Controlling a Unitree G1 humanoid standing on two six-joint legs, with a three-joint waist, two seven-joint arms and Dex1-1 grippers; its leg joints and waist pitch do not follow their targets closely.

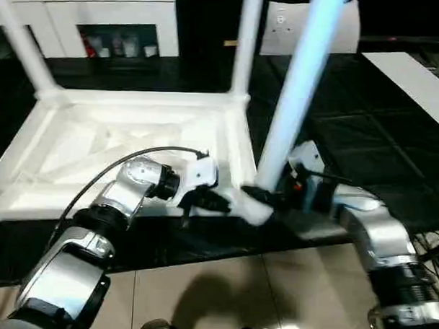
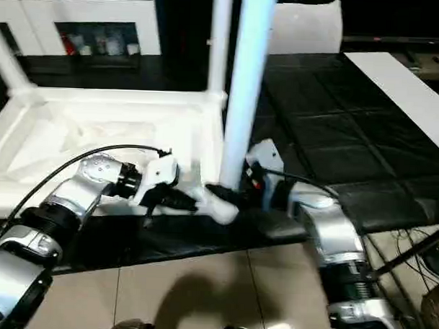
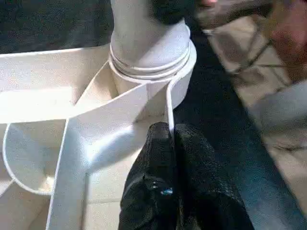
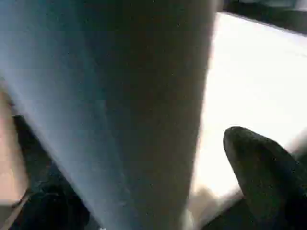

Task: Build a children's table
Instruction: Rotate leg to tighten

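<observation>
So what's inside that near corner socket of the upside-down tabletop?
A leg stands upright in the socket, its threaded collar showing at the rim. The leg's end inside is hidden.

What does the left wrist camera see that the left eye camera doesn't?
Left wrist alone: up close, the leg's threaded collar sitting in the corner socket, with the left gripper shut against the tabletop's rim.

Left eye alone: most of the upside-down tabletop, two far legs standing up, a white cabinet and the right gripper at the near leg's base.

Both: the near corner leg and the left gripper.
</observation>
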